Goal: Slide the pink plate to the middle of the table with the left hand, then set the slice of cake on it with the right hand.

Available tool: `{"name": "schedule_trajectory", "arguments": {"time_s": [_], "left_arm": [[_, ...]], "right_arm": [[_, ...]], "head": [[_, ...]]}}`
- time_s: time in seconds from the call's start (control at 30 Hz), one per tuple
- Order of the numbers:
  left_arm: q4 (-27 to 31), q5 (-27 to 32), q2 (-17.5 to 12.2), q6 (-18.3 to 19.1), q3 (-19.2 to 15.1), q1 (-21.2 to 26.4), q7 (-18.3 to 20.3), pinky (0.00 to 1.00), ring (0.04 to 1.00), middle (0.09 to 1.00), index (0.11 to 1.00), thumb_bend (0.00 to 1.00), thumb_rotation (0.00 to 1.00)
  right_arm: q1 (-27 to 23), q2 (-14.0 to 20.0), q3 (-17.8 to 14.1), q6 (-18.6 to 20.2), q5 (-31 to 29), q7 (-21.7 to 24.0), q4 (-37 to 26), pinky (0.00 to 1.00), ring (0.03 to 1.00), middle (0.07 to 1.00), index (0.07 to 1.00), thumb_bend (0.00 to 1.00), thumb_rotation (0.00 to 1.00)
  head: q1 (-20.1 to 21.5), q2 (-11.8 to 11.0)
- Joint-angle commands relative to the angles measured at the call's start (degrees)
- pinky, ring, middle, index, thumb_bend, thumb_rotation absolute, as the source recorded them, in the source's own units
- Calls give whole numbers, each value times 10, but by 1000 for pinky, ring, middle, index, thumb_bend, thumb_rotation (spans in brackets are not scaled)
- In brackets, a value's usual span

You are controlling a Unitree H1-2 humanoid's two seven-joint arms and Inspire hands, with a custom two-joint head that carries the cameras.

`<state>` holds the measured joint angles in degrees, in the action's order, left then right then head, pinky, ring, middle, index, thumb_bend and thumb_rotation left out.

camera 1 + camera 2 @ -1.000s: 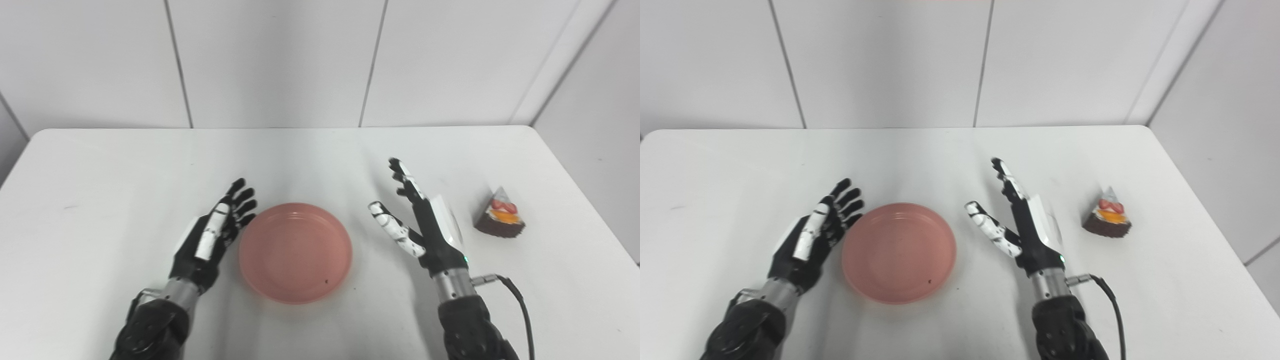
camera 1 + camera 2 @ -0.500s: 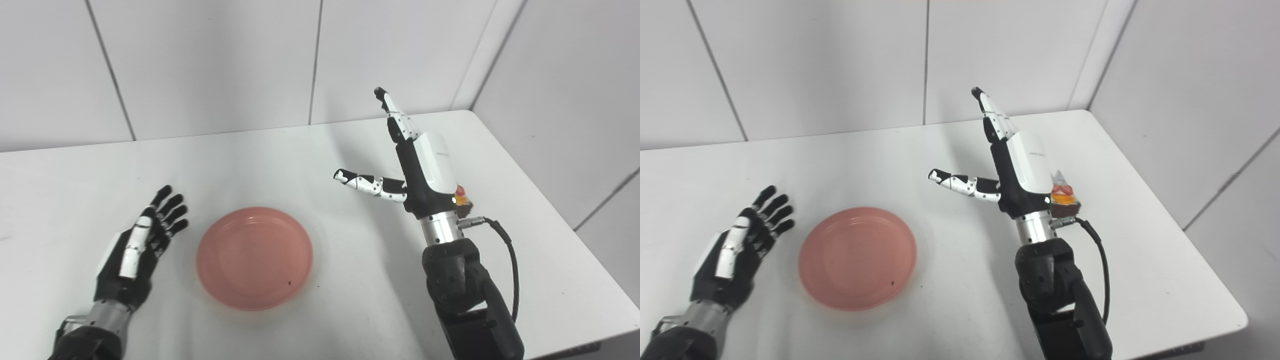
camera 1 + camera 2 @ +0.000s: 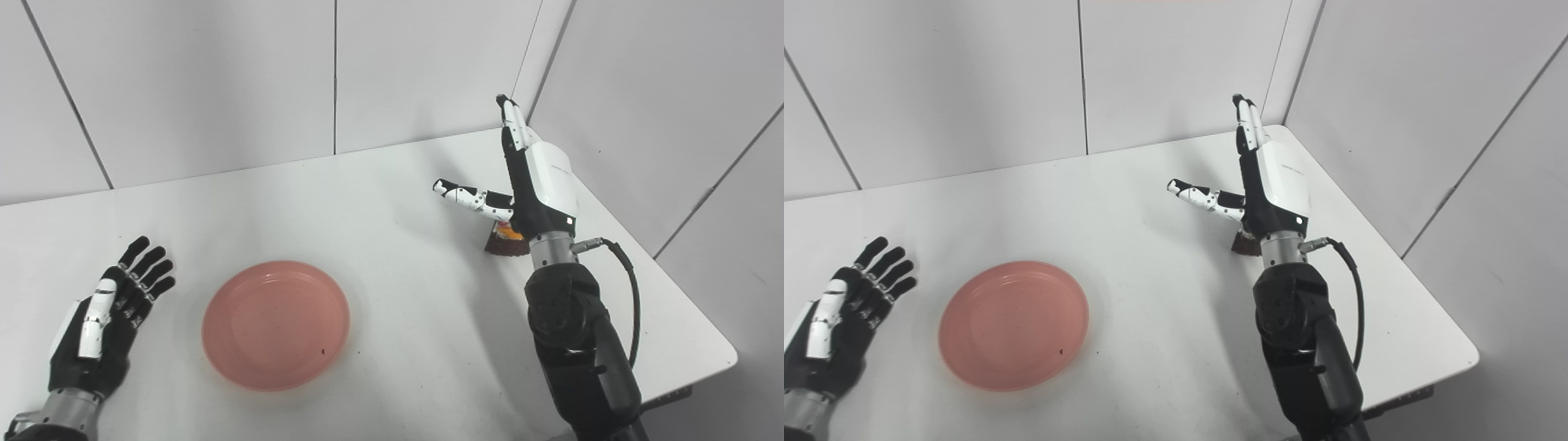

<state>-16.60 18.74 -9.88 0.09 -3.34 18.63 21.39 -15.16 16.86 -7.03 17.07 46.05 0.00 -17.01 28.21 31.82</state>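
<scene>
The white surface (image 3: 392,202) carries the pink plate (image 3: 275,324) just right of my left hand (image 3: 104,324), which lies empty with fingers spread. My right hand (image 3: 527,184) is raised, fingers apart and holding nothing. The slice of cake (image 3: 505,239) sits just behind its wrist, mostly hidden.

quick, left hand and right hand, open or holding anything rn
Left hand: open, holding nothing, beside the pink plate.
Right hand: open, holding nothing, in front of the cake slice.

Plain pink plate (image 3: 275,324) on white table (image 3: 380,202), dark brown cake slice (image 3: 507,244) with orange topping, black-and-white left hand (image 3: 101,334) and right hand (image 3: 533,184), white panelled walls (image 3: 184,79).
</scene>
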Motion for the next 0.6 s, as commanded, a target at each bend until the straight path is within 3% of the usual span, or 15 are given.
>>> {"name": "schedule_trajectory", "arguments": {"time_s": [0.0,0.2,0.57], "left_arm": [[-41,-3,-11,30,0,-30,3,882,894,906,890,450,928],[-54,1,-18,29,-1,-27,11,873,897,911,895,452,935],[-57,4,-26,31,-6,-26,14,839,879,897,884,444,916]], "right_arm": [[-4,19,-9,13,1,-2,-2,720,917,1000,1000,1000,661],[3,31,-18,23,-21,1,29,723,928,1000,1000,1000,646],[-3,65,3,55,-7,8,90,738,931,1000,1000,1000,696]], "head": [[-1,1],[7,2],[16,9]]}}
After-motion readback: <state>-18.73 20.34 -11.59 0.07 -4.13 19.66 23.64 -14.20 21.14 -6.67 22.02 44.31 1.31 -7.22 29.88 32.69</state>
